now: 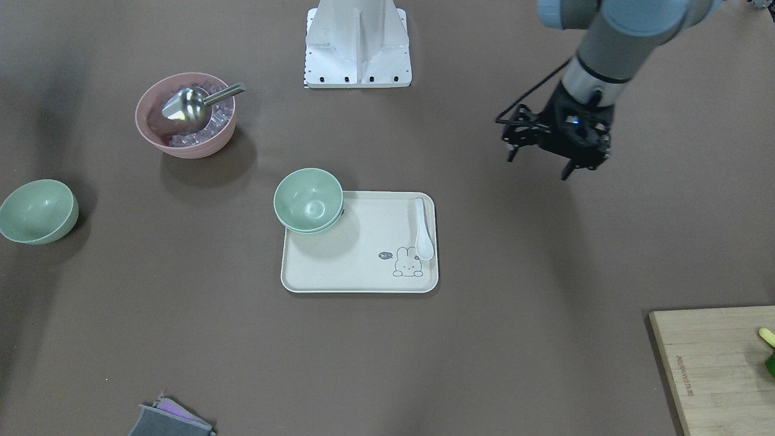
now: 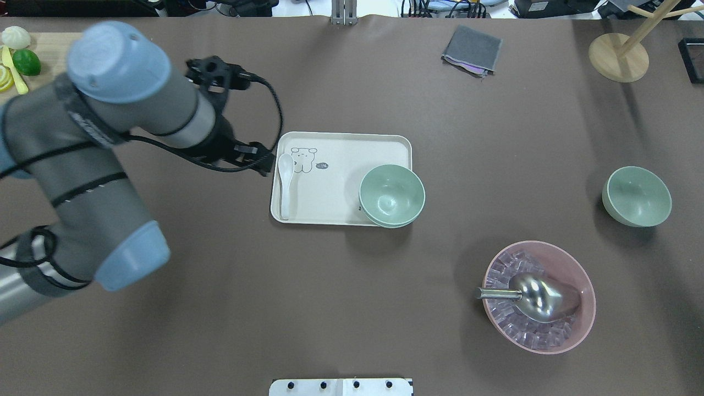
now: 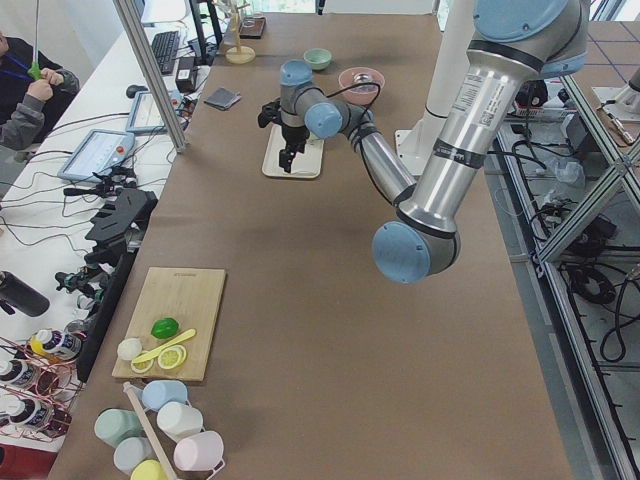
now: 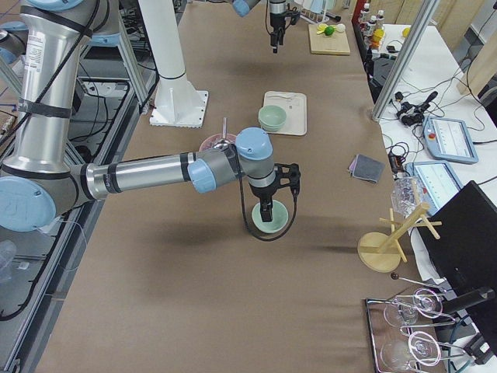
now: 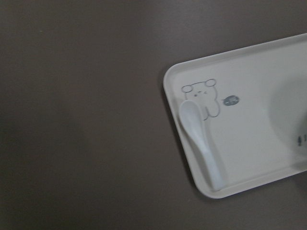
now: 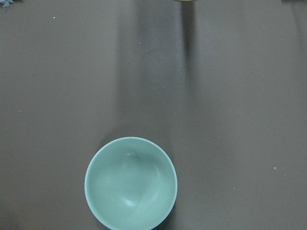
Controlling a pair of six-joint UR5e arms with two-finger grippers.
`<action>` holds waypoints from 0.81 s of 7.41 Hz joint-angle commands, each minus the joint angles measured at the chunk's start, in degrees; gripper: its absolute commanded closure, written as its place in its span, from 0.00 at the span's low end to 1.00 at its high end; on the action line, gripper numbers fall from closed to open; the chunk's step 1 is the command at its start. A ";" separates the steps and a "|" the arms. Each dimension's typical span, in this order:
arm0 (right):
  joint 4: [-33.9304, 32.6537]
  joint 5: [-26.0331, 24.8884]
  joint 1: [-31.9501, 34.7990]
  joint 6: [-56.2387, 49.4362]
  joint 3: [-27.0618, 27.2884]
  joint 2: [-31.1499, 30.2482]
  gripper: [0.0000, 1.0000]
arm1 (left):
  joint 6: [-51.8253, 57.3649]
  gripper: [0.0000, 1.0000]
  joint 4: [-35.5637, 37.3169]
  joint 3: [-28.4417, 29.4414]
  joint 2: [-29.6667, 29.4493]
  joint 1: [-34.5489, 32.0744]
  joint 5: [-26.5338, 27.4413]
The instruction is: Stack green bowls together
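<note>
Two green bowls (image 1: 309, 200) (image 2: 391, 195) sit nested on a corner of the cream tray (image 1: 357, 272) (image 2: 341, 144). A single green bowl (image 1: 37, 212) (image 2: 636, 196) stands alone far out on the table's right side and fills the lower part of the right wrist view (image 6: 130, 184). My left gripper (image 1: 539, 168) (image 3: 290, 160) hangs open and empty beside the tray's spoon end. My right gripper (image 4: 268, 208) hovers right over the lone bowl (image 4: 273, 224). It shows only in the side view, open and empty.
A white spoon (image 1: 424, 233) (image 5: 201, 143) lies on the tray. A pink bowl (image 1: 145, 130) holds ice cubes and a metal scoop (image 1: 187, 104). A wooden board (image 1: 714, 363), a grey cloth (image 2: 472, 49) and a wooden stand (image 2: 619, 55) sit near the edges.
</note>
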 commanded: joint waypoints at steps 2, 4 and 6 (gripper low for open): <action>0.15 -0.49 -2.40 -0.03 -0.66 0.18 0.00 | 34.75 0.02 -0.12 6.70 13.65 -20.80 -9.84; 0.41 -0.76 -3.47 0.31 -3.72 1.23 0.00 | 44.71 0.02 -0.04 11.82 17.44 -27.25 -9.33; 7.83 -3.04 -5.31 0.57 -10.20 2.02 0.02 | 50.72 0.02 -0.21 13.07 18.51 -31.48 -9.94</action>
